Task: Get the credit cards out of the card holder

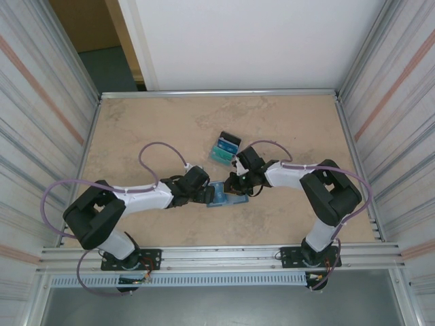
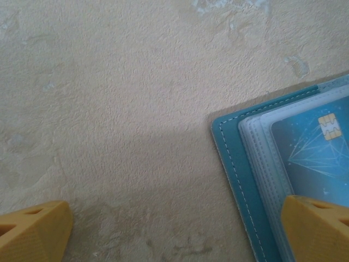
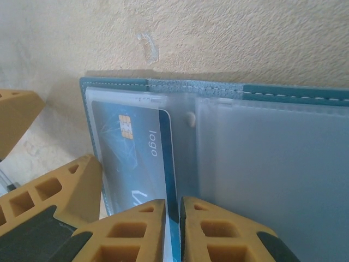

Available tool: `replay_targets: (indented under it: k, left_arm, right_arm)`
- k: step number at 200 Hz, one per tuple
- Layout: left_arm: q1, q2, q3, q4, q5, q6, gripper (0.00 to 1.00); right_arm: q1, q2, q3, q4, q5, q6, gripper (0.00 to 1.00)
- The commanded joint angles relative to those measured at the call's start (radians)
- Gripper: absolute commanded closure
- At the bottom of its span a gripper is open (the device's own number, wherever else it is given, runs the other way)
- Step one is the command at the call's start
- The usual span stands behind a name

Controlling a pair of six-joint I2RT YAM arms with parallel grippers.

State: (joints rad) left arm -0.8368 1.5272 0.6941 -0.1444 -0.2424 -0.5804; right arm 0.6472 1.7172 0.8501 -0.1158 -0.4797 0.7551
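The card holder (image 1: 224, 197) lies open on the table between my two grippers, teal rim up, with clear pockets (image 3: 272, 164). A blue credit card (image 3: 136, 158) with a gold chip sits in its left pocket, and its long edge sticks out toward the fold. My right gripper (image 3: 173, 218) is nearly shut on that edge. My left gripper (image 2: 174, 229) is open wide, with one fingertip (image 2: 319, 226) over the holder's corner (image 2: 234, 164) and the other (image 2: 32, 229) over bare table. The same card (image 2: 316, 153) shows through the pocket there.
A small clear tray (image 1: 224, 149) with a black end lies just beyond the holder, with teal and blue flat pieces in it. Metal walls close in the table on the left, right and back. Both arms' cables arch over the table.
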Motion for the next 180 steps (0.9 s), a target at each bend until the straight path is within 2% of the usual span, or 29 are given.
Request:
replay_targets:
  k: [1,115,180]
  left_arm:
    - [0.004,0.022,0.013,-0.059,-0.002,-0.01,0.01]
    - [-0.001,0.036,0.016,-0.079,-0.012,-0.017,0.01]
    - [-0.004,0.035,0.019,-0.09,-0.021,-0.018,0.01]
  right_arm:
    - [-0.007,0.022,-0.018,0.027,-0.037,0.025,0.84]
    - [-0.04,-0.015,-0.115,0.277,-0.183,0.122,0.91]
    - [-0.05,-0.027,-0.125,0.273,-0.17,0.118,0.98]
